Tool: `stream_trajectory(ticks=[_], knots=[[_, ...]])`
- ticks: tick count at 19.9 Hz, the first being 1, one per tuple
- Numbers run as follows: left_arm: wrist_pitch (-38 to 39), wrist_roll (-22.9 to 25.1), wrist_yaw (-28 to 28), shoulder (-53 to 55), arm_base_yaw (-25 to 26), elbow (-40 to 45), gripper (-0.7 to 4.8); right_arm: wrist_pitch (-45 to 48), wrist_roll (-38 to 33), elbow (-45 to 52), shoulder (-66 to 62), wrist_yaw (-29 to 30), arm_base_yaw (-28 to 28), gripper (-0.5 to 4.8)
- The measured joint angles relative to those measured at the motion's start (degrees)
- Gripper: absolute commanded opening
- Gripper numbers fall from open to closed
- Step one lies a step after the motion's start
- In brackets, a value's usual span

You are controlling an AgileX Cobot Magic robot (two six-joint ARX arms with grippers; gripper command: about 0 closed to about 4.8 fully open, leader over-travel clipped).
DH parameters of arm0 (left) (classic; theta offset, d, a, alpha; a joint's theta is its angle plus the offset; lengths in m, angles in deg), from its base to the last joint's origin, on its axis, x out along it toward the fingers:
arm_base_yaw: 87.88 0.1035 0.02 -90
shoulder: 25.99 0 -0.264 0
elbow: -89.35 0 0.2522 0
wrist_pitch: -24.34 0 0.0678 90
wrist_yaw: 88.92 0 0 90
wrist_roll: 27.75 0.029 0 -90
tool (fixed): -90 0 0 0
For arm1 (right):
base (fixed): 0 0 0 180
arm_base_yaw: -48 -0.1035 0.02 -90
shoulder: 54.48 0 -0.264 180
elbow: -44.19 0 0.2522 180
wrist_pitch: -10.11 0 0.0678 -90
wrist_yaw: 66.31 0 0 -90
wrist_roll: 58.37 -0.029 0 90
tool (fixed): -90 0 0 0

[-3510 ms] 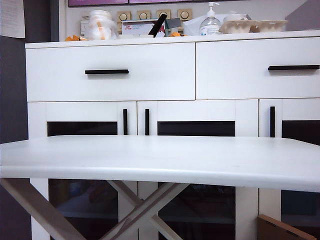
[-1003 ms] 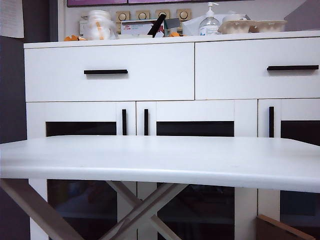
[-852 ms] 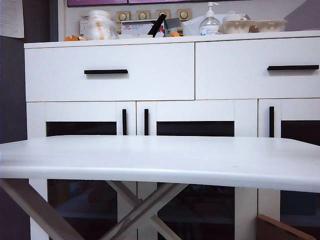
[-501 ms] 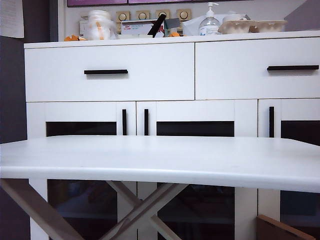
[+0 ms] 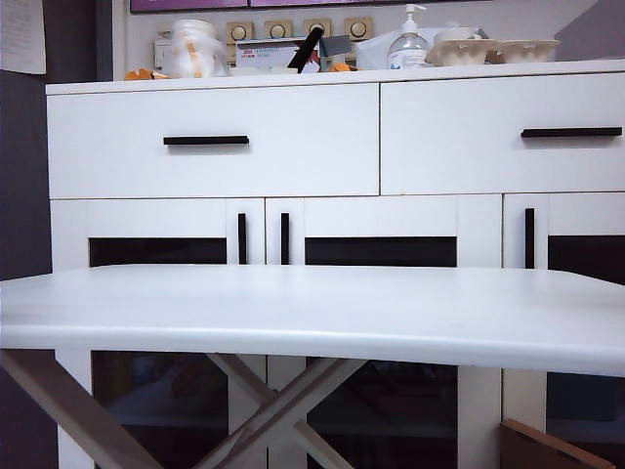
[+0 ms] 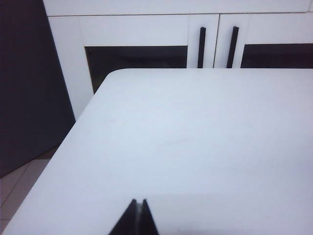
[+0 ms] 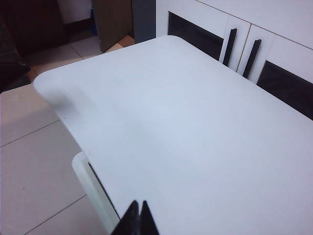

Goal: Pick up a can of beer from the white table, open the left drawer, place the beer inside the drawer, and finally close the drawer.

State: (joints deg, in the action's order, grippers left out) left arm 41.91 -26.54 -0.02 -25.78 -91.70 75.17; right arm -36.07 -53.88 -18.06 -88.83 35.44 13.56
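The white table point(image 5: 312, 313) spans the front of the exterior view with a bare top. No can of beer shows in any view. Behind it, the cabinet's left drawer point(image 5: 293, 156) is closed, its black bar handle point(image 5: 206, 141) level. Neither arm appears in the exterior view. My left gripper point(image 6: 138, 201) is shut with nothing between its black fingers, above the table point(image 6: 195, 137) near one corner. Shut and holding nothing, my right gripper point(image 7: 138, 203) hovers over the table point(image 7: 195, 127) by its edge.
The right drawer point(image 5: 503, 156) is closed too. On the cabinet top stand a clear pump bottle point(image 5: 410, 44), egg cartons point(image 5: 498, 49), a white jar point(image 5: 193, 49) and boxes. Glass-fronted cabinet doors point(image 5: 381, 252) lie below. A tiled floor point(image 7: 34, 161) borders the table.
The exterior view has shifted very slightly; the drawers, table and cabinet-top items stay as they were. No arm enters that view.
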Motion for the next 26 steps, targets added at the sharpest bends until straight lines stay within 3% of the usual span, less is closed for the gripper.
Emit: stream_trajectory(ticks=[15, 17, 20, 23, 26], knots=[[0.0, 0.0, -0.2, 0.0, -0.2, 0.0, 0.03, 0.0, 0.0, 0.0, 0.0, 0.0, 0.0, -0.04], [0.0, 0.0, -0.2, 0.0, -0.2, 0.0, 0.03, 2.1, 0.2, 1.0, 0.4, -3.3, 0.6, -0.05], [0.1, 0.0, -0.3, 0.0, -0.2, 0.0, 0.03, 12.3, 0.3, 9.0, 4.9, -13.9, 6.5, -0.04], [0.1, 0.0, -0.2, 0.0, -0.1, 0.0, 0.03, 24.6, 0.3, 20.3, 10.7, -15.3, 15.3, -0.05], [0.1, 0.0, -0.3, 0.0, -0.1, 0.0, 0.03, 29.0, 0.3, 27.9, 17.0, -15.6, 22.4, -0.05]])
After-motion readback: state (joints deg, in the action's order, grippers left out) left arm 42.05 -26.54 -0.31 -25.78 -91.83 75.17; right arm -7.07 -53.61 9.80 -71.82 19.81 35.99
